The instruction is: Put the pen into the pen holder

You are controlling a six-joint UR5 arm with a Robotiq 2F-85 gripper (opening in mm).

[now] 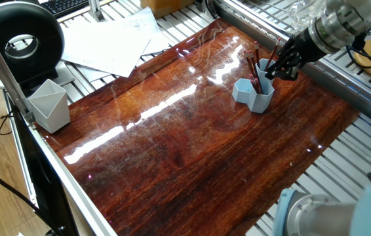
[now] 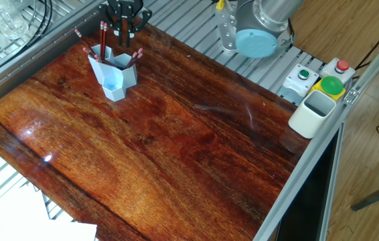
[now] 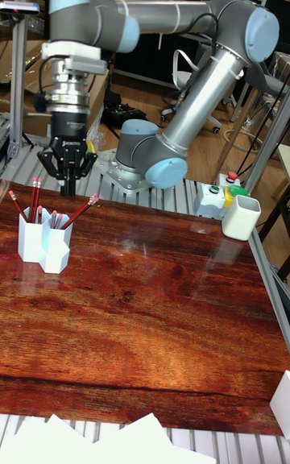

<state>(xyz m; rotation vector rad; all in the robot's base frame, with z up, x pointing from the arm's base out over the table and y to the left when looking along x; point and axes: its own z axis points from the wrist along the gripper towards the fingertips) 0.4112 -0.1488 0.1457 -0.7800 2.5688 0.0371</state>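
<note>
The pen holder (image 3: 44,243), a light blue cluster of joined hexagonal tubes, serves as the landmark; it stands on the glossy red-brown wooden worktop (image 3: 153,311) toward its far left corner in the tall fixed view. Nearer the camera than the holder, loose white papers (image 3: 121,440) lie past the worktop's front edge. Inside the holder stand several red pencils (image 3: 34,200): two upright together, one leaning left, and a few pencils leaning right out of a lower tube, their tips well beyond the rim. In one fixed view the pencils (image 1: 254,65) rise from the holder (image 1: 253,92) in the same spread. Right of the holder, well apart, a white rectangular cup (image 3: 241,217) sits at the worktop's edge beside a button box (image 3: 216,195). Behind and above the holder hangs the hand (image 3: 68,178), its dark fingers (image 3: 51,164) partly closed and empty, clear of the pencils. In the other fixed view the hand (image 2: 125,17) sits just beyond the holder (image 2: 114,72). Farther back is the arm's grey base (image 3: 149,162).
</note>
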